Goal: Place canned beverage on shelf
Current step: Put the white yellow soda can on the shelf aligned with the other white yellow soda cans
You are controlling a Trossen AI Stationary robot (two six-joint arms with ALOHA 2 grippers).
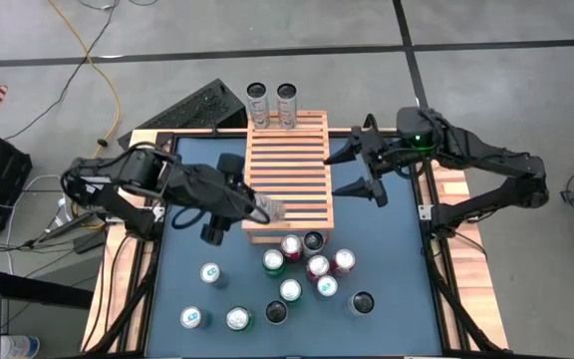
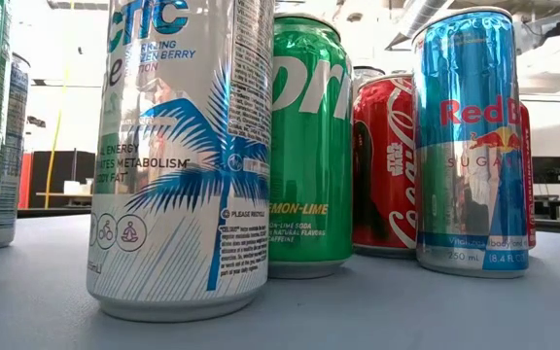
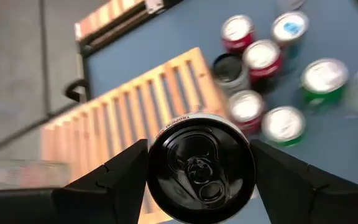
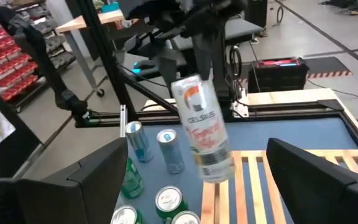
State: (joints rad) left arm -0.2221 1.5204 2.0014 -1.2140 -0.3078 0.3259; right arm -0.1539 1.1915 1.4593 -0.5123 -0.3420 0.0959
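High view shows the carry step under way — the left hand (image 1: 239,204) holds a white can (image 1: 267,210) tilted over the near left corner of the shelf (image 1: 288,178), not yet set down. In the left wrist view the can's dark top (image 3: 200,168) fills the space between the two fingers (image 3: 114,171), so the hold looks firm. The right wrist view catches the same can (image 4: 205,127) hanging at a slant, bottom end lowest, above the slats (image 4: 294,183).

The next move, as I judge it, calls for bringing the can upright, lowering it until its base sits flat across the slats, and only then letting go; a tilted release could tip it off the edge.

The right hand (image 1: 359,167) waits beside the shelf's far right edge, fingers spread wide and holding nothing.

On the containers — the shelf top looks bare but for two slim cans (image 1: 271,105). They stand at its far edge. A cluster of mixed cans (image 1: 307,269) stands on the blue worktop (image 1: 387,239) near the shelf's front, with others (image 1: 210,273) scattered further left.
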